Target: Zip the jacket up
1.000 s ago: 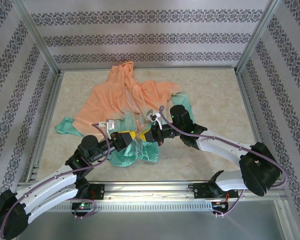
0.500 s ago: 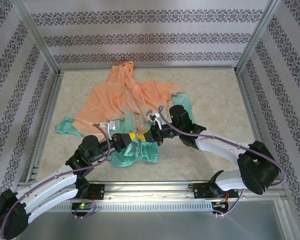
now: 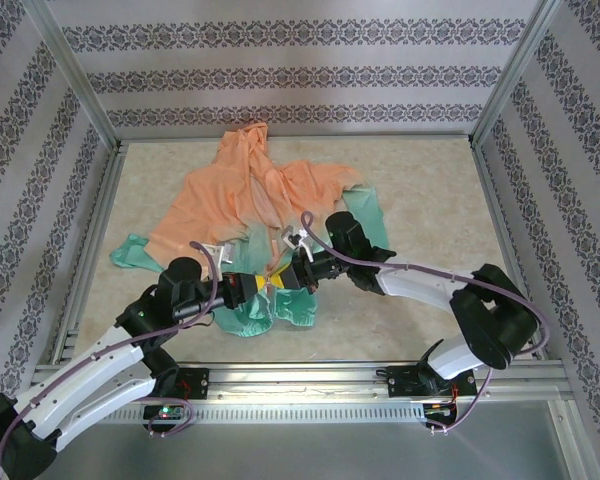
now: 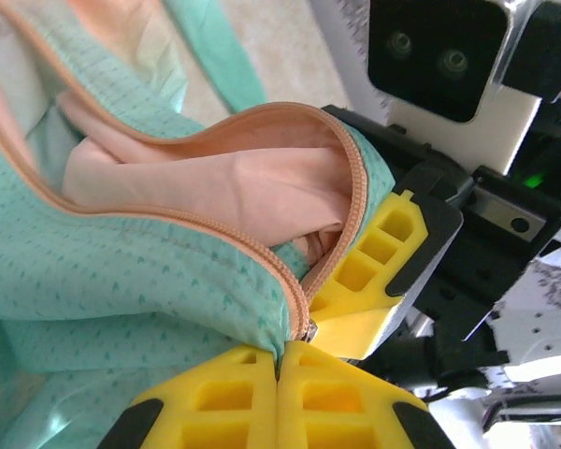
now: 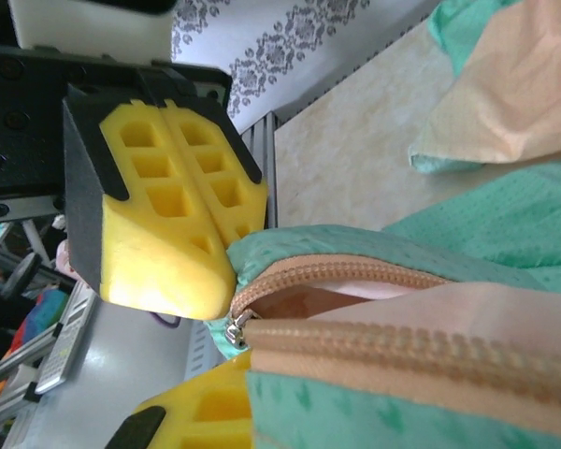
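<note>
The jacket (image 3: 235, 195) lies spread on the table, orange at the hood and shoulders, mint green at the hem nearest the arms. In the left wrist view its peach zipper (image 4: 290, 271) gapes open above the hem, and the small metal slider (image 4: 309, 329) sits at the bottom end. My left gripper (image 4: 280, 354) is shut on the mint hem fabric right beside the slider. My right gripper (image 5: 252, 369) is shut on the opposite zipper edge, whose fabric drapes over its jaws. The two grippers (image 3: 265, 287) (image 3: 283, 278) almost touch at the hem.
Bare beige table (image 3: 440, 200) stretches to the right of the jacket and in front of it. A green sleeve cuff (image 3: 130, 252) lies at the left. Aluminium frame rails (image 3: 280, 372) and patterned walls enclose the table.
The left gripper has closed on the hem fabric by the slider. The right gripper has moved slightly left with its zipper edge, bringing the two grippers closer together.
</note>
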